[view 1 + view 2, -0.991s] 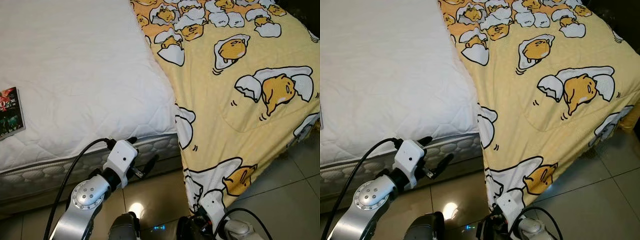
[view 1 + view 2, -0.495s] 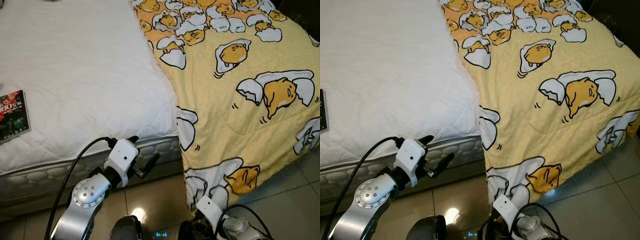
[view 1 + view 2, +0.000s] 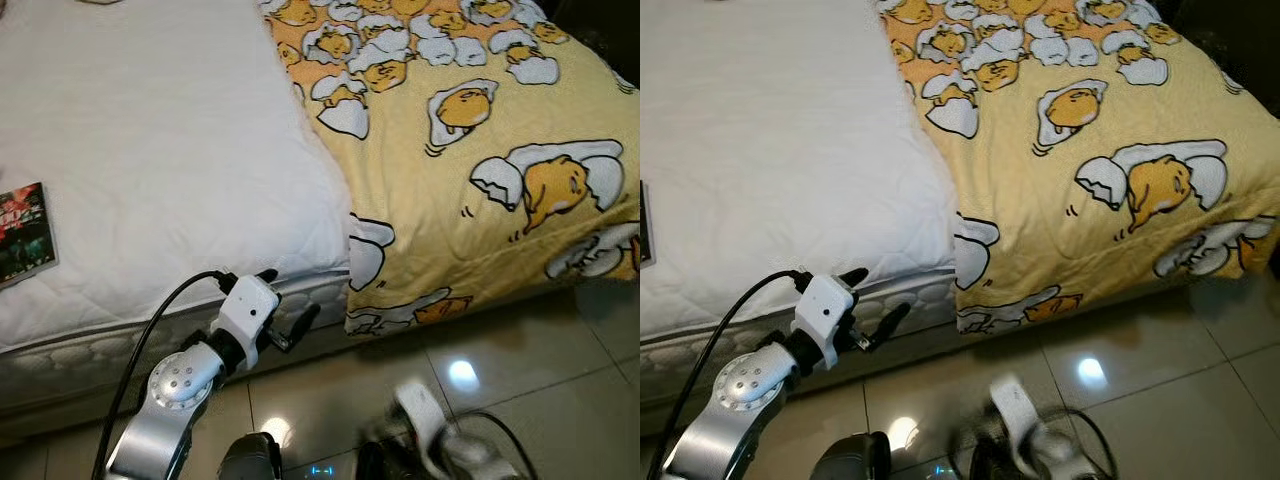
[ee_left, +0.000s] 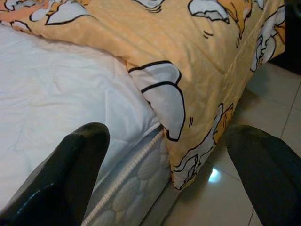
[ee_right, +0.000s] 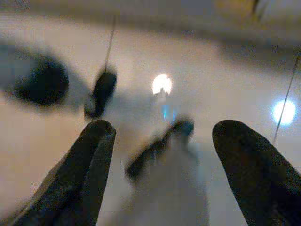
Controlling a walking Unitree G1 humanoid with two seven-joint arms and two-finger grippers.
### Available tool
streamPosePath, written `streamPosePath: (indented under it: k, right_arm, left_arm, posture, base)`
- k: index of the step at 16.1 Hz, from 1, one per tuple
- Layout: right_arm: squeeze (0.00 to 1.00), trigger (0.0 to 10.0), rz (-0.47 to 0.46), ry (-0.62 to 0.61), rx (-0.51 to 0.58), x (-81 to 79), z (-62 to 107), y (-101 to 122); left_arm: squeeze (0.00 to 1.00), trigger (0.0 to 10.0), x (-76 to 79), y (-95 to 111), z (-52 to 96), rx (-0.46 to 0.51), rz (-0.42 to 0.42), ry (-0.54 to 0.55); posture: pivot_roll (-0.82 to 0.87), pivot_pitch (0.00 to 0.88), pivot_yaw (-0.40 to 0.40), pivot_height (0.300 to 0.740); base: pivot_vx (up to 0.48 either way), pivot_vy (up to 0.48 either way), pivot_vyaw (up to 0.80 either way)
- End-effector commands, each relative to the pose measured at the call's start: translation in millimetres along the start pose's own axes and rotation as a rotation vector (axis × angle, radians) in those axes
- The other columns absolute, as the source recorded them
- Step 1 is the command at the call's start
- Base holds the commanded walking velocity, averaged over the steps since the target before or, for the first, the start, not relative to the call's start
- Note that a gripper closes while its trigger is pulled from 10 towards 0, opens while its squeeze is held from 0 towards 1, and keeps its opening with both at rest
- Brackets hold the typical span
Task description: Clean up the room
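While the head camera looks down over the bed, the yellow quilted blanket with the egg-cartoon print (image 3: 470,170) covers the right half of the frame, spread over the mattress with its lower edge bunched up along the bed's edge near the centre-right. The white quilted mattress (image 3: 150,170) takes up the upper left, and a small book with a dark red cover (image 3: 22,232) lies flat on it at the far left edge, well apart from the blanket.

The left end effector (image 3: 285,310) sits in the lower-centre-left of the frame, just in front of the mattress side, fingers spread with nothing between them. It's near the blanket's hanging corner but not touching it; the blanket's edge is just to the right of and above it. In the left wrist view you can see that corner (image 4: 188,141) draped down over the mattress side between the two black fingers (image 4: 70,174).

The right end effector (image 5: 162,155) is low over the glossy beige tiled floor (image 3: 530,370) at the bottom centre-right, quite blurred. Its fingers are apart too, holding nothing, clear below the blanket's edge.
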State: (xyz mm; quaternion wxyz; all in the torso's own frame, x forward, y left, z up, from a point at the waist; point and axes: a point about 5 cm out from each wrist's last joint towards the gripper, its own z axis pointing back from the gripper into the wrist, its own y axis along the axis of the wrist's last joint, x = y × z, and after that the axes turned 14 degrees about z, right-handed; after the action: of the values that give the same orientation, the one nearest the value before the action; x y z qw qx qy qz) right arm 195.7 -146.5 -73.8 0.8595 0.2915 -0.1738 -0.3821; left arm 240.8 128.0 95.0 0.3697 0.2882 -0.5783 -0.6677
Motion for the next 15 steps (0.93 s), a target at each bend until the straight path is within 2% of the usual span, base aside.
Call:
streamPosePath:
  k: [1, 2, 5, 7, 8, 11, 13, 15]
  right_arm:
    - [0.0, 10.0, -0.061, -0.115, 0.155, 18.1, 0.7, 27]
    - [0.0, 10.0, -0.083, -0.14, 0.194, 21.7, 1.4, 34]
    - [0.0, 10.0, -0.173, -0.327, 0.495, 46.5, 20.6, 80]
    - [0.0, 10.0, -0.195, -0.441, 0.634, 58.2, 38.4, 97]
    - [0.0, 10.0, -0.213, -0.551, 0.766, 68.7, 60.5, 111]
    - [0.0, 10.0, -0.236, -0.655, 0.889, 78.0, 86.3, 119]
    - [0.0, 10.0, -0.246, -0.683, 0.936, 80.6, 95.7, 124]
    - [0.0, 10.0, -0.291, -0.779, 1.015, 96.4, 118.7, 140]
  left_arm:
    - [0.0, 10.0, -7.3, 2, -2.3, 0.027, -0.005, 0.067]
    - [0.0, 10.0, -10.0, 3, -3.6, 0.036, 0.003, 0.091]
    - [0.0, 10.0, -23.6, 11, -12.4, 0.108, 0.063, 0.266]
    - [0.0, 10.0, -32.1, 19, -16.1, 0.166, 0.123, 0.381]
    - [0.0, 10.0, -44.7, 29, -18.3, 0.232, 0.195, 0.521]
    - [0.0, 10.0, -58.5, 38, -18.2, 0.28, 0.182, 0.613]
    - [0.0, 10.0, -61.8, 38, -17.1, 0.28, 0.153, 0.618]
    - [0.0, 10.0, -59.4, 38, -16.0, 0.261, 0.115, 0.596]
  posture:
    - [0.15, 0.134, 0.002, 0.74]
    - [0.14, 0.127, 0.002, 0.74]
    - [0.12, 0.084, -0.005, 0.74]
    - [0.11, 0.062, -0.008, 0.74]
    - [0.1, 0.037, -0.014, 0.74]
    - [0.08, 0.008, -0.018, 0.74]
    - [0.08, 0.0, -0.017, 0.74]
    - [0.08, 0.0, -0.012, 0.74]
  base:
    - [0.0, 0.0, 0.0]
    - [0.0, 0.0, 0.0]
    - [0.0, 0.0, 0.0]
    - [0.0, 0.0, 0.0]
    - [0.0, 0.0, 0.0]
    - [0.0, 0.0, 0.0]
    - [0.0, 0.0, 0.0]
    - [0.0, 0.0, 0.0]
